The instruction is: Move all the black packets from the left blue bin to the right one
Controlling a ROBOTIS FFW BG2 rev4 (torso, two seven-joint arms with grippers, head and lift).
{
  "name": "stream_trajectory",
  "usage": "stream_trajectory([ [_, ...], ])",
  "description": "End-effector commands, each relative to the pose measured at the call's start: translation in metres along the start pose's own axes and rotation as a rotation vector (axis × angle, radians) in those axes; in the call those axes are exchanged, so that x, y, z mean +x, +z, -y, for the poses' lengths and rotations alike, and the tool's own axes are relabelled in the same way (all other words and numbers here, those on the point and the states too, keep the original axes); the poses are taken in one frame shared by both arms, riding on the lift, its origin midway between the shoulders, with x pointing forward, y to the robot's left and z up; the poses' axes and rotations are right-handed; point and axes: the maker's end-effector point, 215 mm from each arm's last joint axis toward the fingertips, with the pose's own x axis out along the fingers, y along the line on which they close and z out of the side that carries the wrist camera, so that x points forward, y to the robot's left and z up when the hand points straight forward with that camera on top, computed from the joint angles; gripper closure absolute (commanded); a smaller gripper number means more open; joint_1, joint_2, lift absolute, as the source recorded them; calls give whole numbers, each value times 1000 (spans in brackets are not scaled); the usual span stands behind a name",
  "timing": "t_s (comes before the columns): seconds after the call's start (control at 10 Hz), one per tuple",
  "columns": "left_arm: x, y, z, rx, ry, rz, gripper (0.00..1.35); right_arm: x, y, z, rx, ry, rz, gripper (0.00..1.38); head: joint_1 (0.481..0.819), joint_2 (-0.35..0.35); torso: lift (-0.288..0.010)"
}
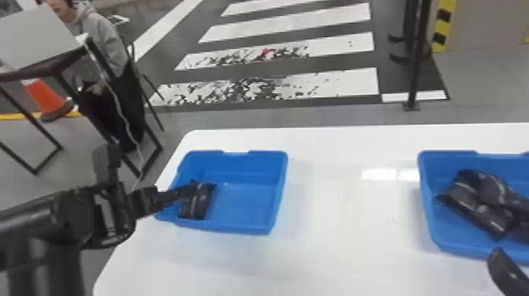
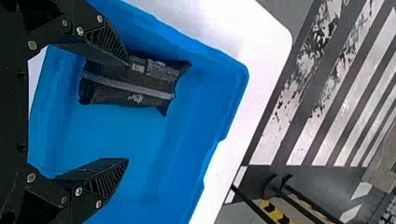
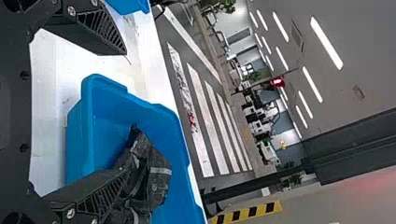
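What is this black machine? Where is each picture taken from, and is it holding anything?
It's a robot with two arms, each ending in a tool with two flat fingers. The head picture looks forward and down, like your own eyes would. The other two come from cameras on its wrists, and they are turned sideways.

On the white table sit two blue bins. The left bin has one black packet in it; the right bin has a pile of black packets.

The left tool is open, with one finger right by the packet. The right tool is open too. So nothing is held.
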Motion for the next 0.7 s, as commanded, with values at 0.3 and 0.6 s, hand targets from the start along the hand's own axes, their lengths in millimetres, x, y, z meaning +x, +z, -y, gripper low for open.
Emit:
stream_trajectory([
  [0.3,37,0,-19,-73,45,-78,334,3,-6,0,22,9,-11,136,695,350,-154],
  [0.6,55,-7,-13,-85,50,-132,334,5,-14,-2,49,25,-29,139,695,350,-154],
])
